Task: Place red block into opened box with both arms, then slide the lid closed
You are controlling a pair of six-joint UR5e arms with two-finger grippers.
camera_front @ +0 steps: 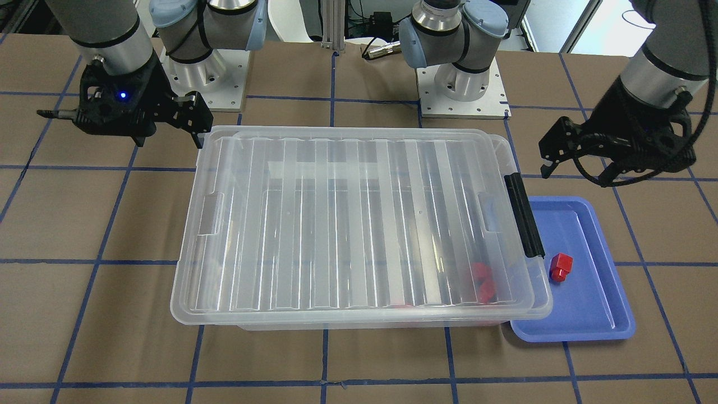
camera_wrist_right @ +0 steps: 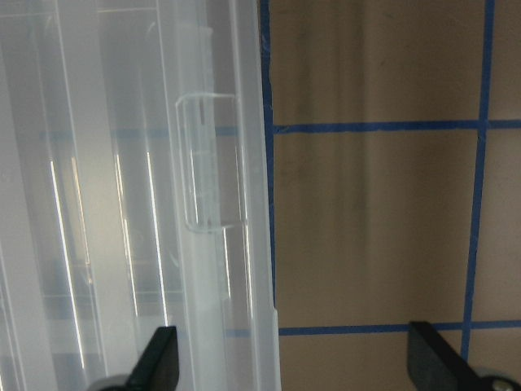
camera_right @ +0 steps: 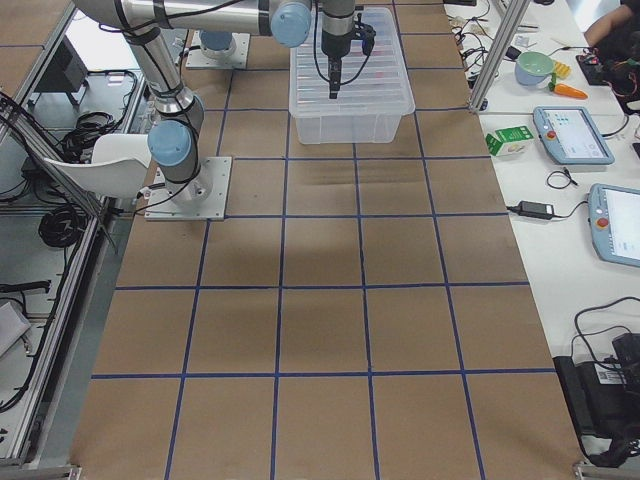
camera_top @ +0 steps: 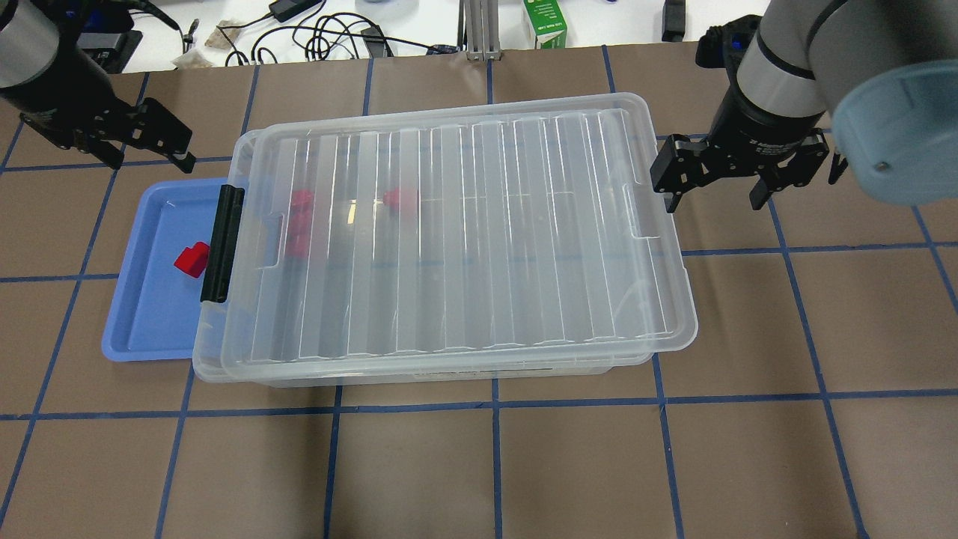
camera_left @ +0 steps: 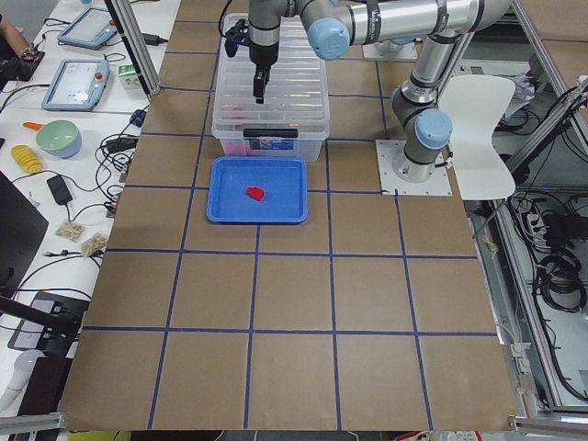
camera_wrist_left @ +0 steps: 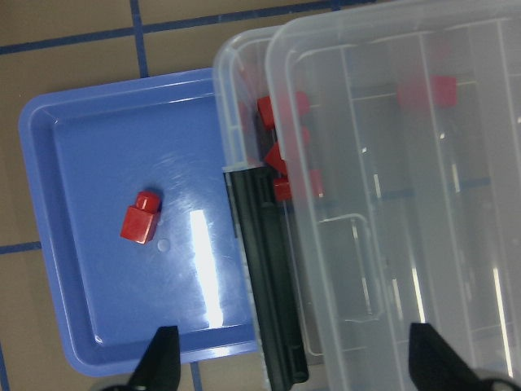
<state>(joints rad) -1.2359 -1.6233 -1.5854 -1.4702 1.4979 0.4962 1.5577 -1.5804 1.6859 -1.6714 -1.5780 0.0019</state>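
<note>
1. Overhead exterior view: my left hand point(camera_top: 150, 150) hung with its fingers apart and nothing between them, above the surface point(camera_top: 494, 464) by the far corner of the blue tray point(camera_top: 142, 314).
2. In my left wrist view those spread fingertips framed the tray's edge and the black latch bar point(camera_top: 222, 243) on the box's short end.
3. My right hand point(camera_top: 712, 196) also stood with its fingers apart and held nothing. It was just beside the opposite short end of the lid point(camera_top: 464, 224), near its handle notch but not touching it.
4. The lid lay flat across the box point(camera_top: 224, 370), shifted a little toward my right, so that it overhung that end and left the box's rim showing at the latch end.
5. The red block point(camera_top: 192, 260) lay alone on the blue tray, just beside the latch bar and outside the box.
6. Other red pieces point(camera_top: 301, 201) showed through the clear lid, inside the box near its latch end.
7. The tray sat partly tucked under that end of the box.
</note>
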